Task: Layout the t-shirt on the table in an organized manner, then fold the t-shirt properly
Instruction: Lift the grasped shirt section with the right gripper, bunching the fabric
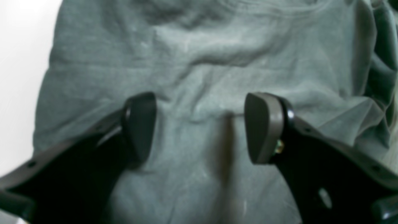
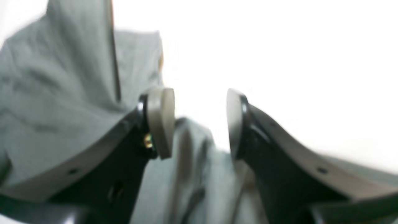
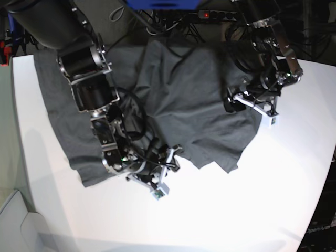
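- Charcoal-grey cloth: I count one t-shirt, spread rumpled across the far half of one white table, with wrinkles and folded edges all over it.
- Two grippers are mine, one on each arm.
- My left gripper hangs just above the shirt with its jaws spread wide; only wrinkled fabric shows between the pads, and nothing is pinched.
- My right gripper sits at the shirt's near edge, jaws apart, a fold of cloth lying in the gap below them; its view is blurred, so I cannot tell whether the pads touch it.
- No containers are in view.
- Black cables run behind the table's far edge.
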Robot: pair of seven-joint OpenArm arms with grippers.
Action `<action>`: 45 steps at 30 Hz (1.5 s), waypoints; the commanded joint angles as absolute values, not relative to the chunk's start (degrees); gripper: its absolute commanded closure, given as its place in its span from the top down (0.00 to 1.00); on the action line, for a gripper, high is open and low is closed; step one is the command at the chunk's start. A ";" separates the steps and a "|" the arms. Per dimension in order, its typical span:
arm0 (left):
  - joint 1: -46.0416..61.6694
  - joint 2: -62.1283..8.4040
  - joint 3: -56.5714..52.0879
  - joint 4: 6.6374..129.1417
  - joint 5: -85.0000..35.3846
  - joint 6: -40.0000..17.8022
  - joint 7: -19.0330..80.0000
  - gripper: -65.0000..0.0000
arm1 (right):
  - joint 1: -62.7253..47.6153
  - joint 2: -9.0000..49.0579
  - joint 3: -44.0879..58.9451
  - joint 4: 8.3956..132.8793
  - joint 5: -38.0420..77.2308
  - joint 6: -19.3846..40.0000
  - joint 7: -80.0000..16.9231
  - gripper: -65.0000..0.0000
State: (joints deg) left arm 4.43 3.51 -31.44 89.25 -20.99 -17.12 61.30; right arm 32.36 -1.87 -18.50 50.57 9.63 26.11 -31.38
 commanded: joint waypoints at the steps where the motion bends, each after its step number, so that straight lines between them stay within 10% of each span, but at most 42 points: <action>1: 4.79 3.38 -31.43 89.19 -19.38 -16.40 63.34 0.68 | 34.07 -2.33 -18.42 51.30 10.51 26.42 -29.67 0.43; 39: 5.58 3.65 -31.43 89.54 -19.38 -16.40 63.34 0.68 | 34.86 -3.12 -26.86 37.23 10.42 26.42 -18.77 0.42; 45: 5.49 3.65 -31.43 89.45 -19.38 -16.40 63.34 0.68 | 34.68 -2.15 -26.95 37.23 10.42 26.42 -18.95 0.23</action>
